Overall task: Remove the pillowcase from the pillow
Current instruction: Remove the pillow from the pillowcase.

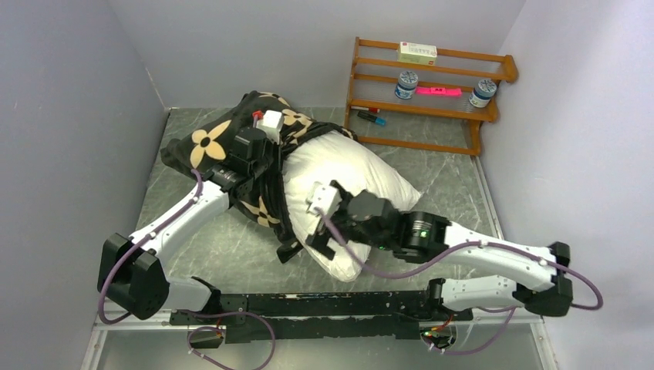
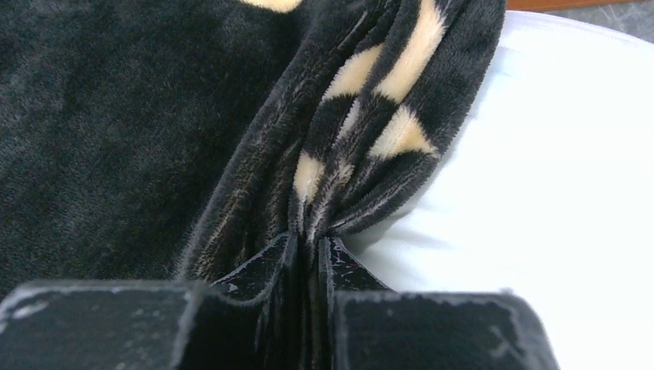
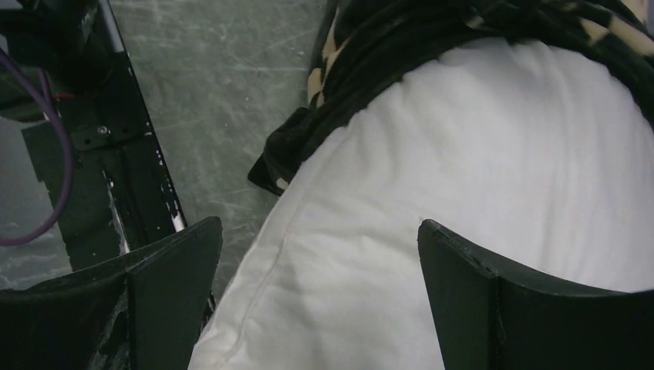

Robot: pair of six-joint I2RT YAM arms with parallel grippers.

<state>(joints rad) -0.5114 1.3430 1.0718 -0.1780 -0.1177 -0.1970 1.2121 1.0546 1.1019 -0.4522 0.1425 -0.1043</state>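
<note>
- A wooden rack (image 1: 463,54) stands at the 1 o'clock corner of your table (image 1: 231,247). A pale box (image 1: 416,52) sits on its top tier. Two small jars (image 1: 406,83) stand one tier down, with a pink strip (image 1: 438,91) lying between them. Two pens (image 1: 372,117) rest at the lowest level.
- The black, flower-printed pillowcase (image 1: 208,142) holds only part of the white pillow (image 1: 362,173). The plush is bunched over the 10 o'clock end. The bare white bulk pushes out of the opening toward 4 o'clock.
- Your left gripper (image 2: 308,243) is pinched almost fully together on a gathered fold of the pillowcase edge. It grips just where the plush meets the pillow. From that wrist, the black fabric runs off toward 11 o'clock and the white surface lies at 3 o'clock.
- Your right gripper (image 3: 316,231) has its jaws spread wide and holds nothing. It sits over the pillow's near corner, and white fabric fills the gap between its fingers (image 3: 173,270). The pillowcase hem crosses at 12 to 1 o'clock ahead of it, apart from both fingers. You cannot tell whether the fingers touch the pillow.
</note>
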